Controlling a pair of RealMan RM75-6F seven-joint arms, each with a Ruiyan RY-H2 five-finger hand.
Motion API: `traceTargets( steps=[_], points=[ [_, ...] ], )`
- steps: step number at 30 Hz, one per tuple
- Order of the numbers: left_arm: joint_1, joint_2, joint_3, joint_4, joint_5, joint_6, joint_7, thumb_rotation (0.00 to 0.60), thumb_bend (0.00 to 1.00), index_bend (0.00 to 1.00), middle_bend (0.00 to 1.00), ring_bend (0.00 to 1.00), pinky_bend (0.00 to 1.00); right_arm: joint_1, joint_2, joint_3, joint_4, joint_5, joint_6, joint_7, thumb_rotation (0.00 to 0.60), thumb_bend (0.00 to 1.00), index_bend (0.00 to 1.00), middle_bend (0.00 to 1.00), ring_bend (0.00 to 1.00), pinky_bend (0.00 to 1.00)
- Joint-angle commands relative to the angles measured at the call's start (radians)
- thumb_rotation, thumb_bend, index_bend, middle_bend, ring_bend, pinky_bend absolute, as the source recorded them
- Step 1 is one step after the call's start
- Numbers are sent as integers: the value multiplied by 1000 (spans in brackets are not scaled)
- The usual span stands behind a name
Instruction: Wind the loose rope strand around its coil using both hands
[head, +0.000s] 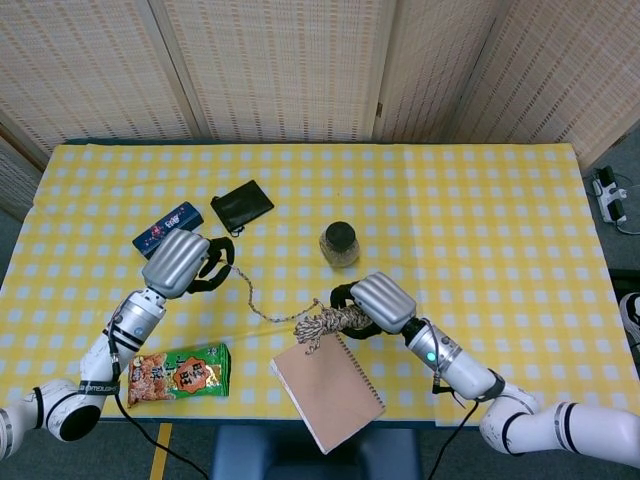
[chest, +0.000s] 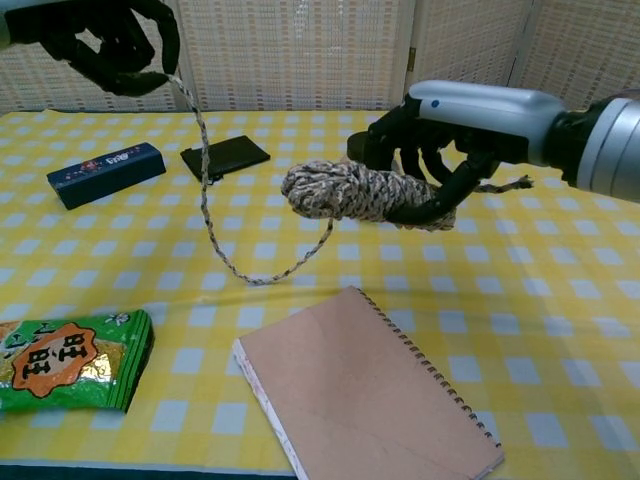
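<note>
The rope coil (chest: 355, 192) was gripped by the right hand (chest: 440, 140), aloft over the table's centre. The loose strand (chest: 205, 185) was pinched by the left hand (chest: 110, 40), raised at ten o'clock. For neat winding, the sagging strand should be kept taut while circled around the steadied coil.

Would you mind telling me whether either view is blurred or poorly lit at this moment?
Head view: even light, sharp, rope coil clear. Chest view: left hand dark and cropped at the top edge, right hand sharp with a soft sheen.
</note>
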Motion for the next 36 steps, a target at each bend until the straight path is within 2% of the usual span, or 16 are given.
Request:
traceTargets(
  steps=[1,9,17,26,36],
  points=[
    [-34,16,-25,-51,-31,-17,42,600,587,696,912,848,781,44,-64,36,-13,105,-47,-84,600,600,848,742,798,719],
    [-106,-23,-44,-127,-90,-29,127,600,587,695,912,847,781,105,-186,90,13,312,-71,-146,600,617,865,758,813,738],
    [-114,-48,-16,-169,-68,1,141,600,587,695,912,847,781,124,-332,148,86,461,-8,-123,600,648,877,765,815,753],
    [-58,-42,41,-182,18,55,44,600,587,695,912,841,781,89,-517,231,220,456,151,16,600,672,894,775,820,761],
    [29,-8,129,-151,166,138,-77,600,587,695,912,835,781,52,-620,342,284,432,236,205,600,674,902,778,822,761]
  ],
)
